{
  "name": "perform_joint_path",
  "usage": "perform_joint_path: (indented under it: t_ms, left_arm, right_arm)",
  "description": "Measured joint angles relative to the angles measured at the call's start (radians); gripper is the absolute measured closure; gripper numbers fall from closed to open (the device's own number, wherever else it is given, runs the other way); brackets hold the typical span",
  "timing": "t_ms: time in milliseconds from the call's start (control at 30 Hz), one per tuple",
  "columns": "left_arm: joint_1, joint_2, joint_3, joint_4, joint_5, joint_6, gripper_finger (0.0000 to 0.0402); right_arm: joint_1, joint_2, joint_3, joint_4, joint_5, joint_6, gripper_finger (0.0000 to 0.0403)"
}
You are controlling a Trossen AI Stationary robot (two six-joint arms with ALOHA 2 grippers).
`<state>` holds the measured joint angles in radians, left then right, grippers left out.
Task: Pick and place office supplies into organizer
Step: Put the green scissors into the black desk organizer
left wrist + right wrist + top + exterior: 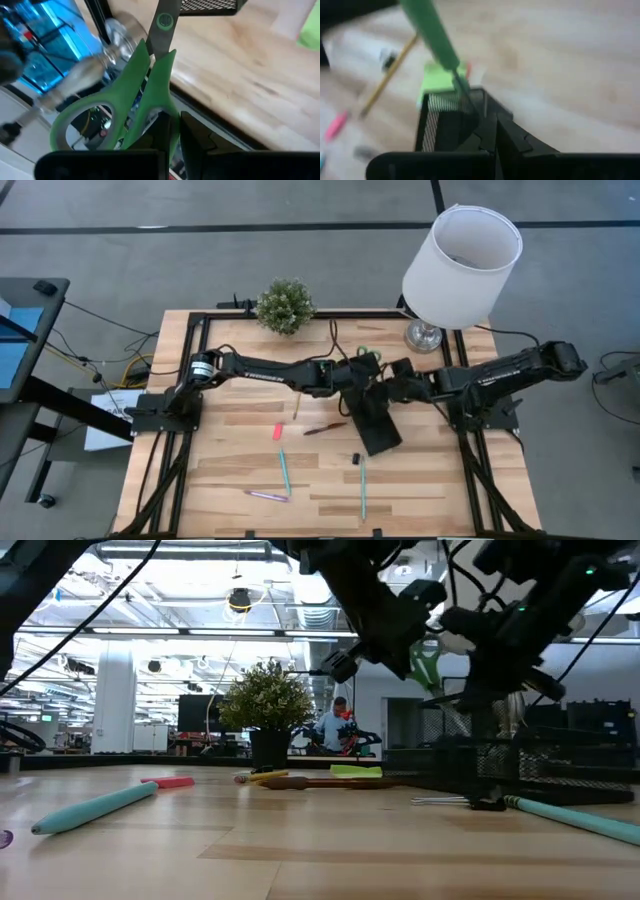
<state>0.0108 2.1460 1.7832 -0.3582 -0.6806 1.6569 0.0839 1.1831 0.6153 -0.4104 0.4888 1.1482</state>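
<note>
The table (420, 490) carries a white-shaded lamp (460, 265) at its far edge, beyond the organizer (372, 423), and a potted plant (285, 305) farther along that same edge. Both arms crowd in over the organizer and hide much of it from above. The left gripper (170, 125) is clamped on the green-handled scissors (135, 95), held up just beyond the organizer. The right gripper (492, 132) is closed at the scissors' blades. On the near side of the organizer lie two teal pens (362, 488), a purple pen (266, 496) and a small black clip (355, 459); beside it lie a dark pen (325, 427), a pink eraser (278, 431) and a pencil (296, 405). A lime-green sticky-note pad (437, 80) sits against its far end.
</note>
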Motion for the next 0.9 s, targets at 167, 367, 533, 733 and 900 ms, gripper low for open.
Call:
perform_joint_path:
  t_ms: [167,367,533,733,900]
  left_arm:
    - [-0.002,0.000,0.000,-0.010,-0.020,0.007,0.0391]
    - [-0.031,0.000,0.000,0.000,-0.023,-0.004,0.0391]
    - [-0.045,0.001,0.000,0.031,-0.034,-0.038,0.0375]
    - [-0.047,0.001,0.000,-0.093,-0.033,-0.121,0.0346]
    - [-0.053,0.001,0.000,-0.119,0.012,-0.134,0.0334]
  right_arm:
    - [-0.011,0.000,0.038,-0.007,0.089,-0.034,0.0403]
    - [0.046,-0.001,0.099,-0.126,0.127,-0.024,0.0403]
    - [0.137,-0.001,0.191,-0.395,0.211,0.110,0.0403]
    - [0.275,-0.001,0.320,-0.786,0.220,0.369,0.0403]
    - [0.433,-0.020,0.409,-0.806,0.258,0.443,0.0403]
